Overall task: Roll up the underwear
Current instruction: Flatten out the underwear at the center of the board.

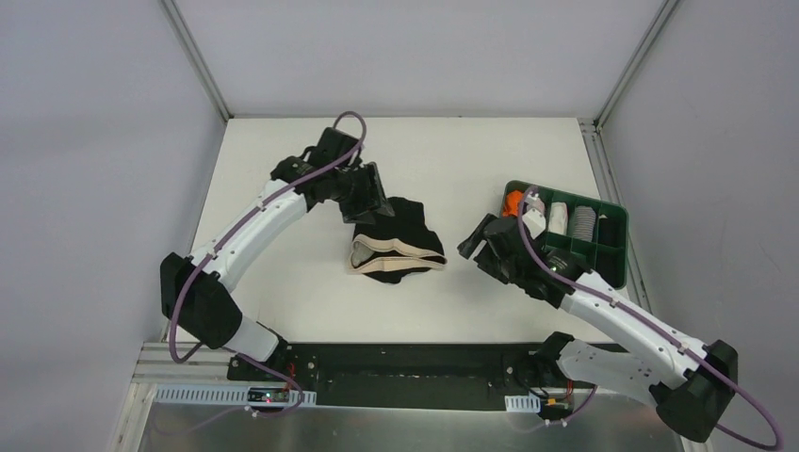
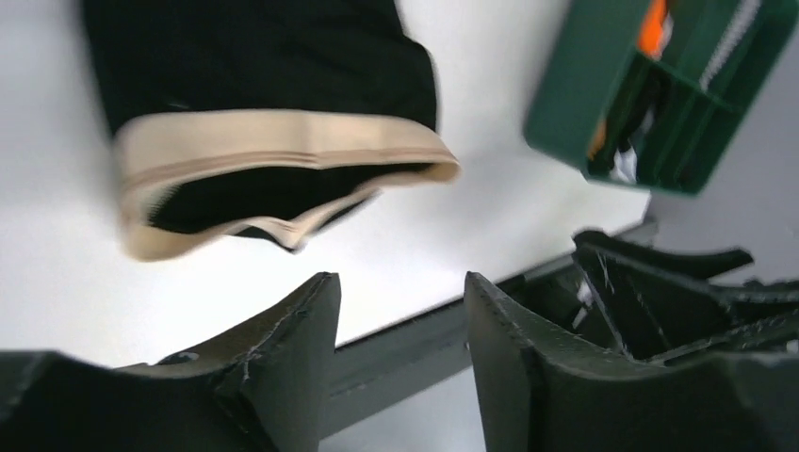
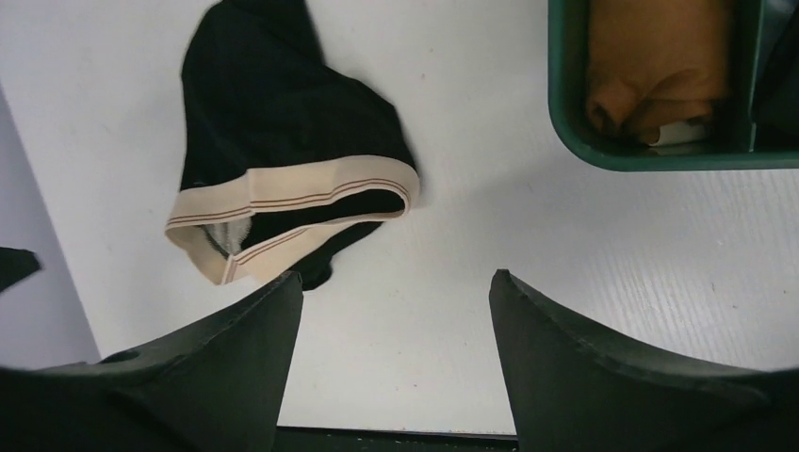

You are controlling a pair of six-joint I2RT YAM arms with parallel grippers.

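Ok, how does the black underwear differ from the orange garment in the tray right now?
The underwear is black with a beige waistband; the orange garment is orange. The underwear lies loose and unrolled on the table, waistband gaping; the orange garment sits bundled in a compartment of the green tray. Both are soft fabric, and neither is held.

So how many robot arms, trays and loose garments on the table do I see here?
Robot arms: 2, left arm and right arm
Green tray: 1
Loose garment: 1, the black underwear
Total: 4
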